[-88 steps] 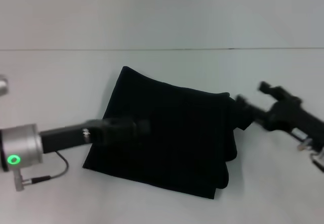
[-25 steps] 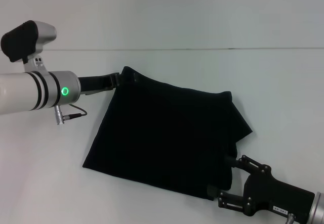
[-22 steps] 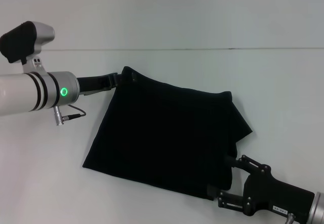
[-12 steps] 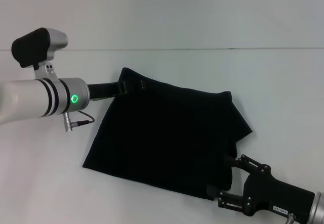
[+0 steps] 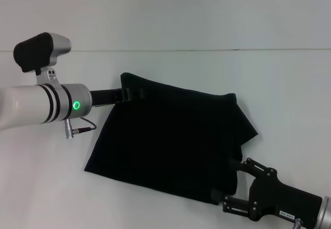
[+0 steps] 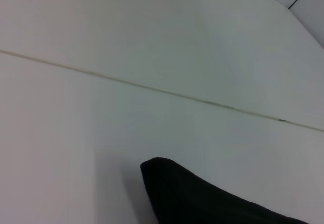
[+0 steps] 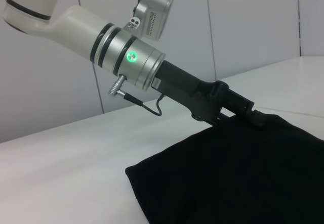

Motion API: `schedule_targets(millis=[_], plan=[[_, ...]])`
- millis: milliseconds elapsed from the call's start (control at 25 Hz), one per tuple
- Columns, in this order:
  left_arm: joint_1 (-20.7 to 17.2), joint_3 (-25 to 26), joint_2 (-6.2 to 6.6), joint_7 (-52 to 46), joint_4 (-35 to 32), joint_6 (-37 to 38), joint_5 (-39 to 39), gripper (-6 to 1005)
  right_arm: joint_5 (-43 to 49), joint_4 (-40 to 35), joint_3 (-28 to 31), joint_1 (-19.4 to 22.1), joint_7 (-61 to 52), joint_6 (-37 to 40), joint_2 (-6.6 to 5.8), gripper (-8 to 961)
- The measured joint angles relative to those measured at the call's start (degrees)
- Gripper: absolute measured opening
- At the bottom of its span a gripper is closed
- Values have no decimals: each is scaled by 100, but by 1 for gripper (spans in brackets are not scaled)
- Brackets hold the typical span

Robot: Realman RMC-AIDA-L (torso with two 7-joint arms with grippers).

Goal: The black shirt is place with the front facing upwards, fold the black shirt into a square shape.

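left hand: closing on black shirt far corner | right hand: near corner, grip unclear

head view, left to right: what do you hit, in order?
Left arm's wrist with the green light → left gripper at the shirt's far left corner → black shirt → right gripper at the shirt's near right corner. All on the white table.

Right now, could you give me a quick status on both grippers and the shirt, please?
Left gripper at the black shirt's far left corner. Right gripper at its near right corner. Shirt partly folded, flat on the table. Nothing in the way.
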State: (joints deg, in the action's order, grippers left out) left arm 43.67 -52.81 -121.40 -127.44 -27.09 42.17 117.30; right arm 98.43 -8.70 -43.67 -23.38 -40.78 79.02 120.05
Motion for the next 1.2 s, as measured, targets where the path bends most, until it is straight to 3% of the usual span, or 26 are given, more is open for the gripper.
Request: schedule_targets(millis=[400, 640, 840, 1200], plan=[[-17, 14, 0, -28, 1, -10, -32, 299, 0, 0, 11, 0, 0, 0, 0, 926], [-11, 10, -5, -83, 40, -16, -179, 122, -16, 0, 29, 0, 0, 0, 0, 926], [-84, 93, -8, -97, 98, -14, -616, 107, -43, -3, 54, 0, 0, 0, 0, 926], [-479, 1400, -138, -19, 341, 3, -1273, 91, -79, -33, 136, -1, 0, 3, 0, 926]])
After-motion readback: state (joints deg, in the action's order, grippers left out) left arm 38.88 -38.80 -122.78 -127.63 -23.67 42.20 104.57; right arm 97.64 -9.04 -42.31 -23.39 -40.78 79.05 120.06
